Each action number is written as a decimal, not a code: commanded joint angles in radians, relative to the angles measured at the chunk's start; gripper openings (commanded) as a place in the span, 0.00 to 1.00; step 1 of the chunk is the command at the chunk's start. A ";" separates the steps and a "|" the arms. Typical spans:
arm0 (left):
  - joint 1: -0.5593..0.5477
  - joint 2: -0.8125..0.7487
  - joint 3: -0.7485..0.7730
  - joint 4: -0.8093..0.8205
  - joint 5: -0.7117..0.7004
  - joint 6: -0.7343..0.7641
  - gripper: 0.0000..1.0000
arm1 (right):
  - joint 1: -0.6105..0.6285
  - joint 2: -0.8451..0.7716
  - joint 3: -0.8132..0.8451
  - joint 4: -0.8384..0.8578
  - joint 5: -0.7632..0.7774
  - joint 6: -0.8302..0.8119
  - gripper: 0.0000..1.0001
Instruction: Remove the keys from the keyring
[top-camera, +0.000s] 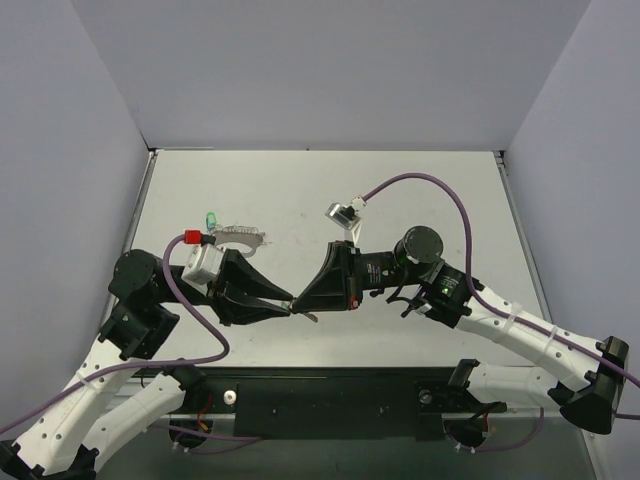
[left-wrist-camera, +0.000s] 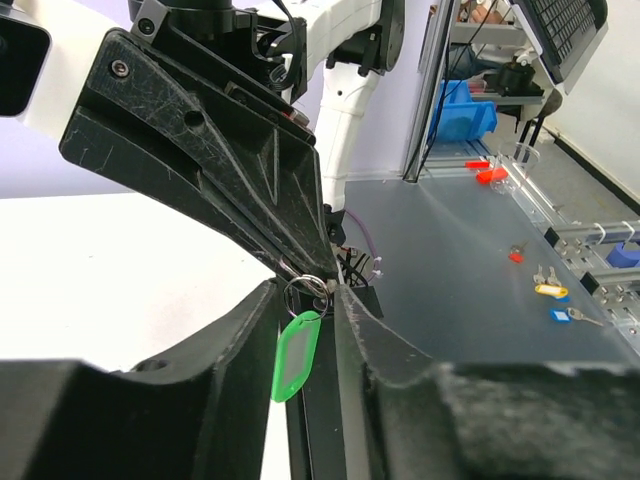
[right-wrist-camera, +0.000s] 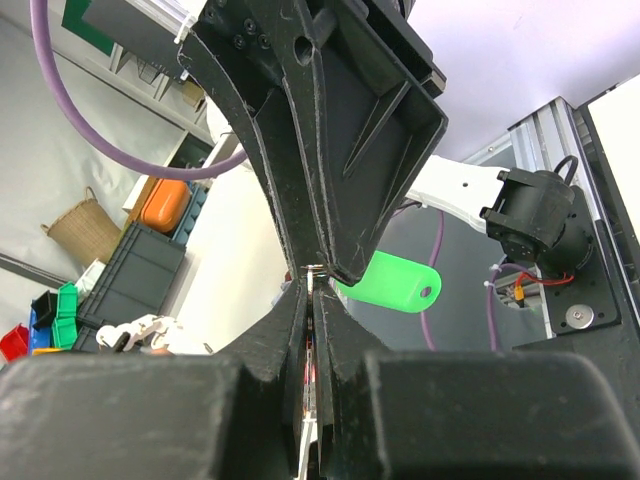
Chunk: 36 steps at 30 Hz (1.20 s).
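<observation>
My left gripper (top-camera: 287, 307) and right gripper (top-camera: 299, 302) meet tip to tip above the table's near middle. In the left wrist view my left gripper (left-wrist-camera: 307, 288) is closing on a small round silver split ring (left-wrist-camera: 305, 293), from which a bright green plastic tag (left-wrist-camera: 297, 355) hangs. In the right wrist view my right gripper (right-wrist-camera: 312, 285) is shut on a thin flat silver blade (right-wrist-camera: 311, 440), seemingly a key, joined to that ring. The tag (right-wrist-camera: 395, 285) also shows there. A green-headed key (top-camera: 211, 218) and the silvery toothed keyring loop (top-camera: 243, 237) lie on the table at the left.
The white table (top-camera: 420, 180) has grey walls at the left, back and right. Purple cables (top-camera: 440, 195) arc over both arms. The black base bar (top-camera: 330, 400) runs along the near edge.
</observation>
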 joint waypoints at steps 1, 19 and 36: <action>-0.001 -0.007 0.045 0.001 0.036 0.004 0.35 | 0.004 -0.034 0.014 0.061 -0.006 -0.015 0.00; -0.004 -0.035 0.033 0.011 -0.029 -0.118 0.00 | 0.004 -0.027 0.034 0.017 0.011 -0.039 0.00; -0.004 -0.033 0.093 -0.215 -0.039 -0.107 0.00 | 0.007 -0.051 0.107 -0.245 0.062 -0.185 0.00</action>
